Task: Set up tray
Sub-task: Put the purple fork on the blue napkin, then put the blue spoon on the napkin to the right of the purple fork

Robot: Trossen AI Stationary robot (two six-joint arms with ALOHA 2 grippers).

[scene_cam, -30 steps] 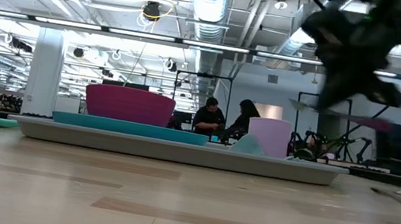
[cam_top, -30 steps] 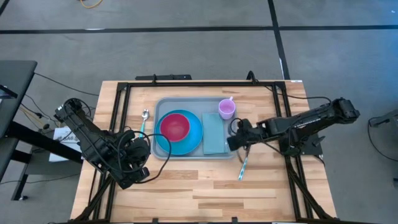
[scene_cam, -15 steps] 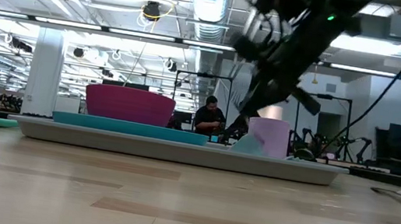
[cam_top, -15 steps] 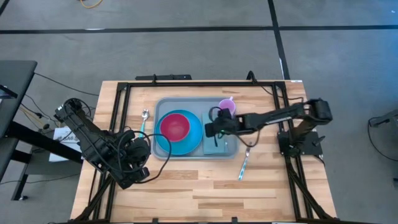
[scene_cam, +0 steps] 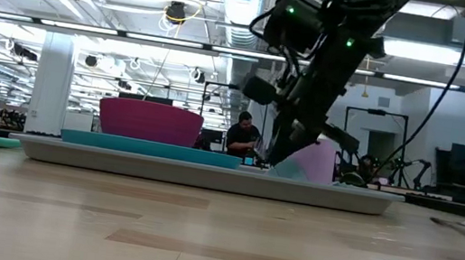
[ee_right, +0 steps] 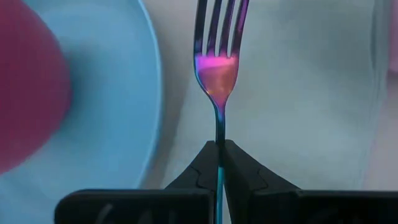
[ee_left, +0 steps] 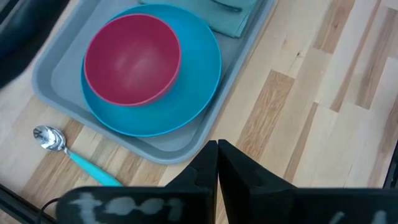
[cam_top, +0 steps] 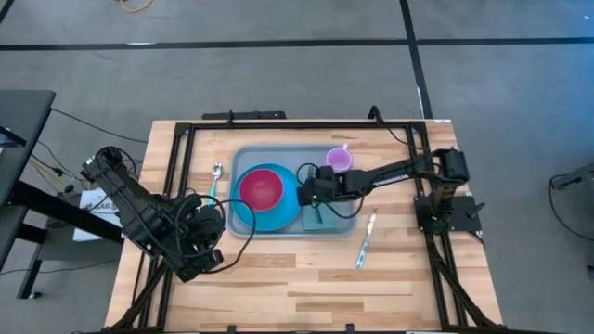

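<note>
Right gripper (cam_top: 309, 192) mid-frame over tray (cam_top: 243, 158), jaws clamped on fork (ee_right: 219, 65). Left gripper (ee_left: 216, 163) lower left over worktop (cam_top: 306, 278), jaws together, holding nothing.

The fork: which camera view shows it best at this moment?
The right wrist view: the fork fills the frame, tines forward, its handle pinched in the shut right tool above the tray. The high view shows only part of the fork, and the low view only the arm there. The left wrist view misses it.
</note>
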